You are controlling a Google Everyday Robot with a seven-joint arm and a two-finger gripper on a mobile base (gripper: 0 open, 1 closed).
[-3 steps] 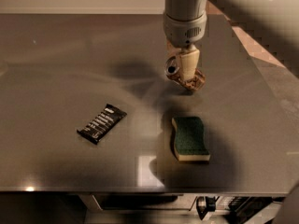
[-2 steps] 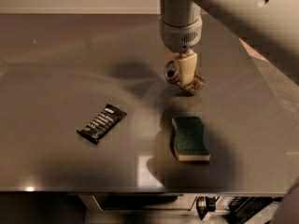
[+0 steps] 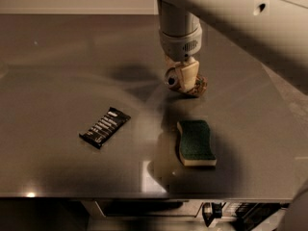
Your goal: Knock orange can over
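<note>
One gripper [image 3: 183,81] hangs low, upper centre, at the orange can [image 3: 199,86], already tipped on its side (grip: cannot tell).

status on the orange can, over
Tool low over middle of grey table, at the small brownish-orange drink can. Can mostly hidden behind tool. Green sponge nearer the camera, apart.
</note>
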